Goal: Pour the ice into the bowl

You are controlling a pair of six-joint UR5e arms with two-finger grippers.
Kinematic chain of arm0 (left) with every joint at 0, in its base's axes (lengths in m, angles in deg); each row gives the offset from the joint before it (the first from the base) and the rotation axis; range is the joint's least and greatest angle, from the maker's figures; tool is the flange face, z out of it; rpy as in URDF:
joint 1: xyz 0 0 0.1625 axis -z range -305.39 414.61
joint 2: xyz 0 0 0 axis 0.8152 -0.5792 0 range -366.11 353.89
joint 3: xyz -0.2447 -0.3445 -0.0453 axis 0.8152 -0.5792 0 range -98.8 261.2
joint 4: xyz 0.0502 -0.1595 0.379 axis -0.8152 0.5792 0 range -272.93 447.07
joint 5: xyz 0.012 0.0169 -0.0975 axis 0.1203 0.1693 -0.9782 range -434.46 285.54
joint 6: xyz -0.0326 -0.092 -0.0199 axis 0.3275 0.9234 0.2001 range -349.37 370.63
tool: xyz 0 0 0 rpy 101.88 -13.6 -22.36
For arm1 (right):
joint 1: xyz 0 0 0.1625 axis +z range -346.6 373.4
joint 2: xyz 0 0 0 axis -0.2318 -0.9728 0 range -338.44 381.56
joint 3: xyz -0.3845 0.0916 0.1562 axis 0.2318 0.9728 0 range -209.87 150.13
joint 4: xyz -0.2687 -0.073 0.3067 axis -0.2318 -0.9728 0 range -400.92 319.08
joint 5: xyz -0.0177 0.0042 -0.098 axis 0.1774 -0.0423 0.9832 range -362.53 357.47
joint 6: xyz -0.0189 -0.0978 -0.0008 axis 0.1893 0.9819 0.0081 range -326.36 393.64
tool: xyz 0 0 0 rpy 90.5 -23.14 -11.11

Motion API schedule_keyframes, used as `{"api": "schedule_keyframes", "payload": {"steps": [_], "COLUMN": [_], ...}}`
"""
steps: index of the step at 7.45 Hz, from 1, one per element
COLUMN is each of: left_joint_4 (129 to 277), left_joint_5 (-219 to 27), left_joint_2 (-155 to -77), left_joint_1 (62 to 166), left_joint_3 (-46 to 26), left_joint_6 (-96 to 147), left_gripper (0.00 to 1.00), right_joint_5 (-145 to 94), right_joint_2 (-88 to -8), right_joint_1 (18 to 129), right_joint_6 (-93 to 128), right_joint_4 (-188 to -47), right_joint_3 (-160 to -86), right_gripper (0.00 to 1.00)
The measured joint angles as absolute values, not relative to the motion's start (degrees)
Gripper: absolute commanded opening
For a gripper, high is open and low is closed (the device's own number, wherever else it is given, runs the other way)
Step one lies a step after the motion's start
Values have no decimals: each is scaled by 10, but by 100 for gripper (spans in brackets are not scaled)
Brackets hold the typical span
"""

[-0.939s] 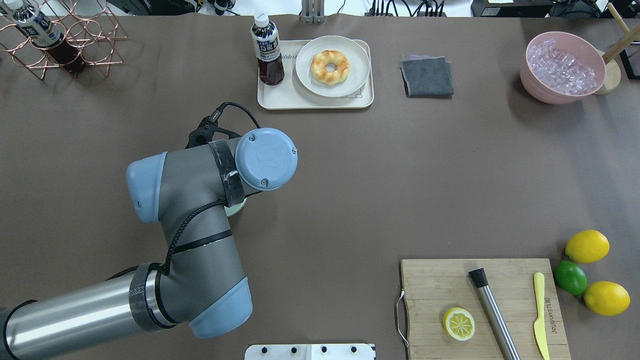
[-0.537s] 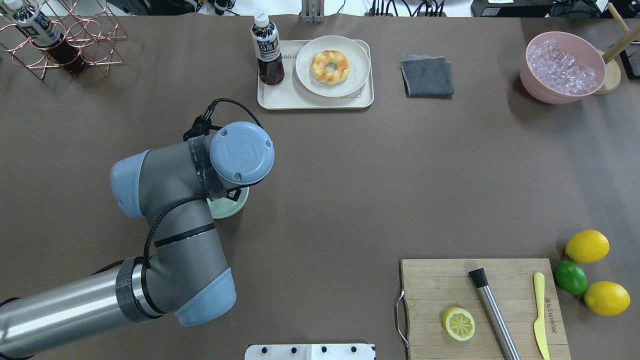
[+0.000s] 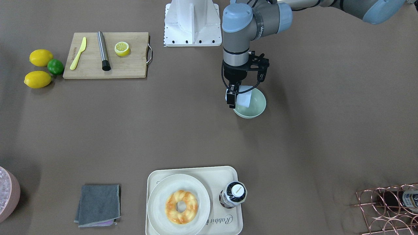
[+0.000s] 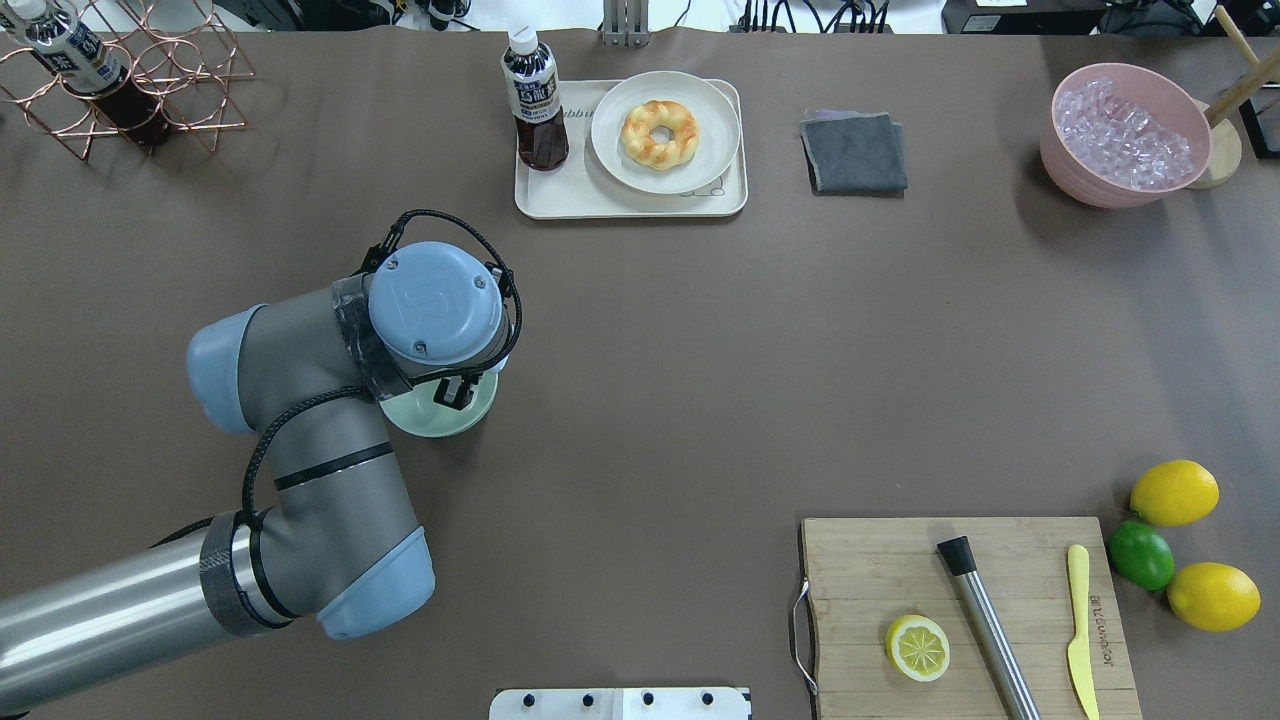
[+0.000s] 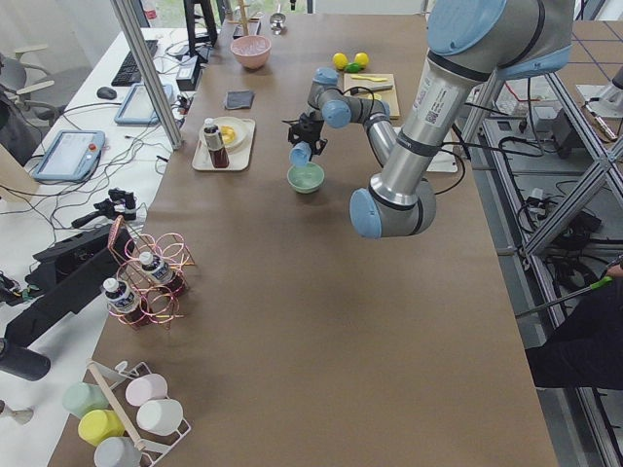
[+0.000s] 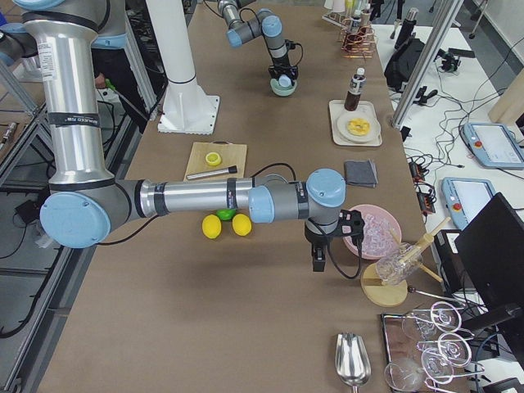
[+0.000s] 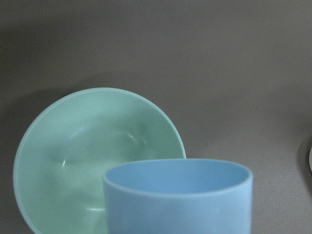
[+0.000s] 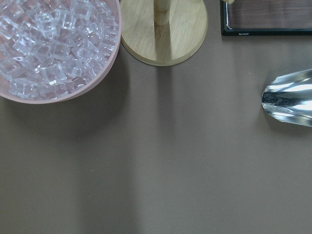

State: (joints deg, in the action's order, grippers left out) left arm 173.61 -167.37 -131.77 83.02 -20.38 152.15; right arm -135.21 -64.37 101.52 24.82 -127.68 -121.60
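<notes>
The pale mint-green bowl (image 3: 254, 109) (image 4: 432, 420) stands on the brown table, left of centre in the overhead view. My left gripper (image 3: 237, 98) (image 4: 456, 390) is shut on a light blue cup (image 3: 245, 97) (image 7: 178, 195), held tilted just over the bowl's rim. In the left wrist view the bowl (image 7: 92, 146) holds only faint glassy glints; I cannot tell whether they are ice. The cup's inside is partly in view. My right gripper (image 6: 318, 260) hangs above the table beside the pink bowl; I cannot tell whether it is open or shut.
A pink bowl (image 4: 1060, 150) heaped with ice sits far right. A tray (image 4: 530, 195) carries a doughnut plate and a bottle (image 4: 533, 100). A grey cloth (image 4: 853, 152), a cutting board (image 4: 870, 570), lemons (image 4: 1175, 492), a wire rack (image 4: 150, 70) and a metal scoop (image 8: 290, 97) lie around.
My left arm has swung toward the overhead view's left and its wrist has turned. More of the mint bowl now shows from under it.
</notes>
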Motion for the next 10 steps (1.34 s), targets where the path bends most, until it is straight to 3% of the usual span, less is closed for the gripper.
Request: {"api": "schedule_keyframes", "payload": {"steps": [6,10], "left_joint_4": [1862,2004], "left_joint_5": [-1708,-1707], "left_joint_2": [-1283,-1213], "left_joint_1": [816,821], "left_joint_3": [-207,-208], "left_joint_6": [1613,1674], "left_gripper": [52,52], "right_joint_5": [-1352,-1352], "right_joint_2": [-642,-645], "right_joint_1": [1014,1013], "right_joint_6": [248,250], "right_joint_4": [-1277,-1277], "right_joint_3": [-1219,-1224], "right_gripper": [99,99]}}
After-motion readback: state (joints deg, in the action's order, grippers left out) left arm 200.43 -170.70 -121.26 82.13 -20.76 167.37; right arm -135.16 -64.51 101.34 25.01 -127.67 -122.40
